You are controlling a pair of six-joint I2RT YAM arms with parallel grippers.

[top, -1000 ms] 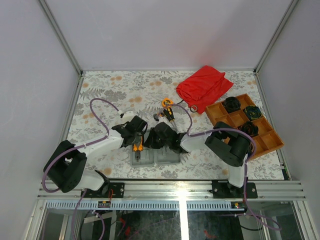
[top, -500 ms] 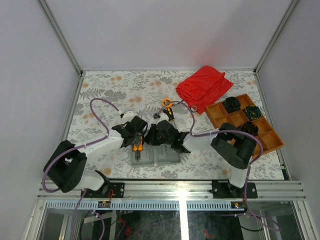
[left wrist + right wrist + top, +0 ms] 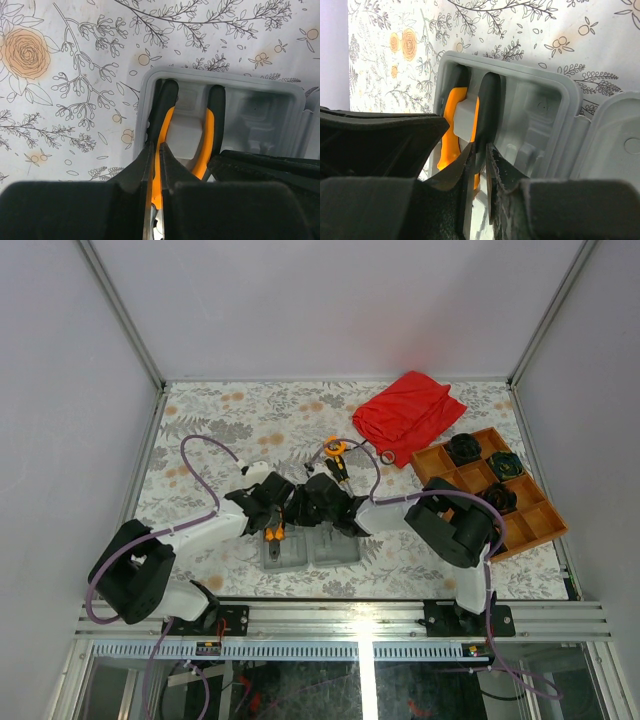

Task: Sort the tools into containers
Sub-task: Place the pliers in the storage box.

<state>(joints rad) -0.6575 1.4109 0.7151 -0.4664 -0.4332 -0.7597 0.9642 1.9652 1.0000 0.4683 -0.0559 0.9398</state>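
Both hands are on the one tool. My left hand [image 3: 156, 150] is pinched almost fully closed on the left handle of the orange-handled pliers [image 3: 214, 120]. My right hand [image 3: 480, 150] is nipped down to a narrow gap on the other handle. The pliers lie in the moulded slot of the left grey tray [image 3: 225, 80], handles either side of a raised block.

My worry is the two hands working against each other. If one pulls while the other holds, the handles will splay or jam on that block. The tray looks light, so it could lift or skid with them. The hands are also almost touching, and opening one carelessly could knock the other.

Room is tight. The right grey tray [image 3: 615, 135] sits just beside the left one, and both lie near the worktop's [image 3: 75, 125] front edge, close to the arm bases. Bare worktop opens to the left and beyond. That way also lie the tape measure [image 3: 334, 447] and a screwdriver [image 3: 341, 469], not yet sorted, with the red cloth [image 3: 408, 410] behind. The orange-brown divided tray [image 3: 530, 525] blocks the right side.
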